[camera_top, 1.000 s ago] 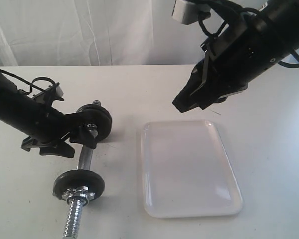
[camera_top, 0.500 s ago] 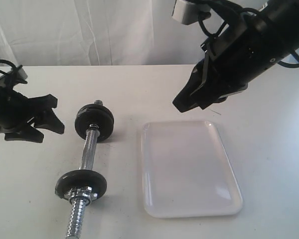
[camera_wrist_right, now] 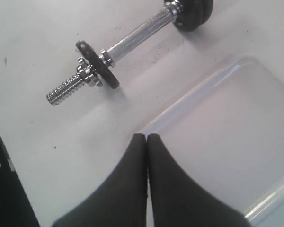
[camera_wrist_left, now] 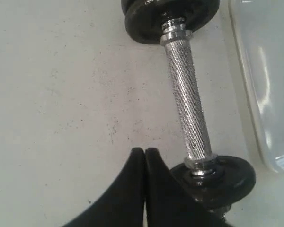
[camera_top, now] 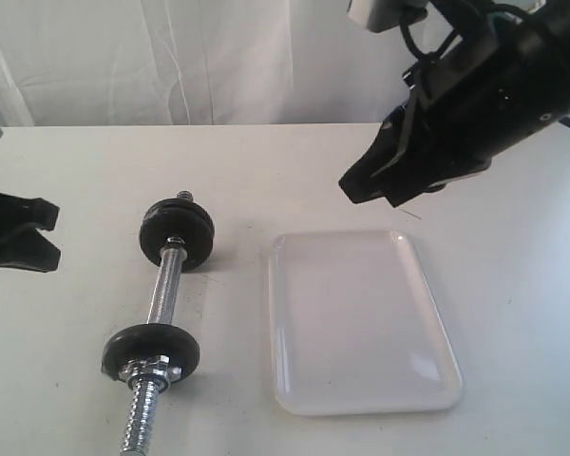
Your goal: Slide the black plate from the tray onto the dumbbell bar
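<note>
The chrome dumbbell bar (camera_top: pixel 162 293) lies on the white table, left of the tray. Two black plates sit on its far end and another black plate (camera_top: pixel 150 351) on its near end, with a threaded stub (camera_top: pixel 141 418) sticking out. The white tray (camera_top: pixel 359 323) holds nothing. My left gripper (camera_top: pixel 49 237) is at the far left edge, apart from the bar, and its jaws are shut and empty (camera_wrist_left: pixel 145 150). High over the tray's far edge hangs my right gripper (camera_top: pixel 353 188), shut too with nothing in it (camera_wrist_right: pixel 146 136).
A white curtain (camera_top: pixel 218 57) hangs behind the table. In the left wrist view the knurled bar (camera_wrist_left: pixel 187 106) runs between the plates, with the tray's rim (camera_wrist_left: pixel 255 109) beside it. The right wrist view looks down on the tray's corner (camera_wrist_right: pixel 227 118) and the bar (camera_wrist_right: pixel 132 35).
My left arm has drawn back to the left, away from the far plates, leaving the bar lying alone. The right arm has lifted slightly.
</note>
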